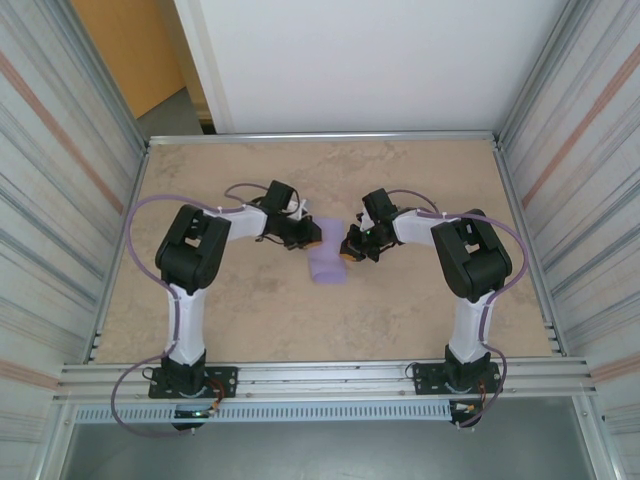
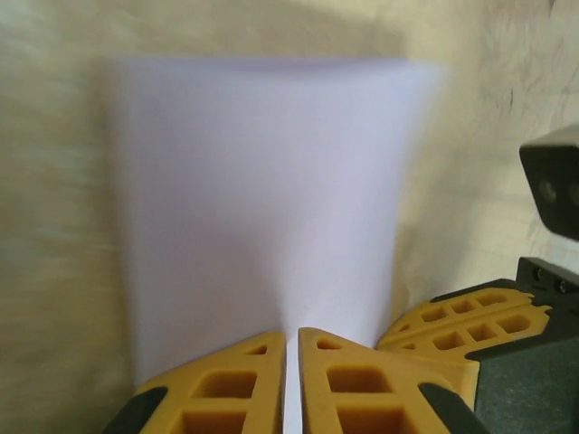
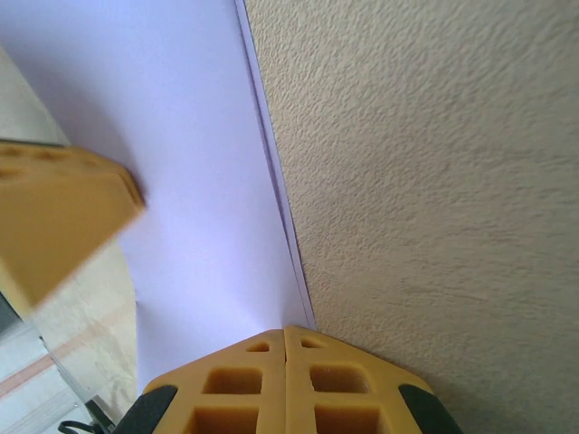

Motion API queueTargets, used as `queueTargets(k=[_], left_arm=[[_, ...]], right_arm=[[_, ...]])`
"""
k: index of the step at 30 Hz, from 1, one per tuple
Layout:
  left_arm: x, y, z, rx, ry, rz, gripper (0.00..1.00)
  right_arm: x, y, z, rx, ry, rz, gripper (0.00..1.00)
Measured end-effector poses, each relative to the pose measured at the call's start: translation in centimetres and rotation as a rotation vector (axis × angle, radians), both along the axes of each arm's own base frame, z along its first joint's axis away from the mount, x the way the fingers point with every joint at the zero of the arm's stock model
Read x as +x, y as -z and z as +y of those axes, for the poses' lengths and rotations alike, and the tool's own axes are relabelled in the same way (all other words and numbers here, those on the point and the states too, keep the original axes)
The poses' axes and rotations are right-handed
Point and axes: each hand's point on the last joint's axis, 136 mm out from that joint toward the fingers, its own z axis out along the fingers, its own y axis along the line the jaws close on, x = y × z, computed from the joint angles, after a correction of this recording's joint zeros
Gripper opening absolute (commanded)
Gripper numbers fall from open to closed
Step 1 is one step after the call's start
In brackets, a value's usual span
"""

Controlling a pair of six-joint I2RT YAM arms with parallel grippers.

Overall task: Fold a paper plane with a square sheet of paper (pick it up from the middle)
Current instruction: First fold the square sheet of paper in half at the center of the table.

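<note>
Only the right pincer is clenched on the lavender sheet [image 1: 328, 264], left gripper [image 1: 312, 236] partly open at its ten o'clock, right gripper [image 1: 350, 246] at two, probably keeping its layers aligned for creasing

The right pincer [image 3: 285, 331], jaws together, pinches the lavender sheet [image 3: 181, 163] at its edge, over the beige table [image 3: 434, 199].

You have a beige, stone-patterned table top [image 1: 400, 320] boxed in by corrugated metal walls [image 1: 60, 200] with faint orange stripes. A white panel [image 1: 370, 60] stands behind it, with an orange board [image 1: 125, 50] to its left. The light is soft and even.
</note>
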Motion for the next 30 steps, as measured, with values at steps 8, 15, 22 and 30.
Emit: queueTargets(k=[8,15,22,30], left_arm=[[1.3,-0.1,6.0,0.014,-0.104,-0.007,0.14],[0.3,-3.7,2.9,-0.034,-0.049,-0.11,0.14],[-0.3,-2.7,-3.4,-0.071,0.048,-0.109,0.14],[2.2,-0.4,-1.6,-0.082,-0.011,-0.046,0.14]], right_arm=[[0.0,0.0,0.0,0.012,-0.004,-0.004,0.03],[0.1,0.0,0.0,0.016,-0.013,-0.012,0.03],[0.1,0.0,0.0,0.016,-0.015,-0.013,0.03],[0.0,0.1,0.0,0.017,-0.015,-0.013,0.03]])
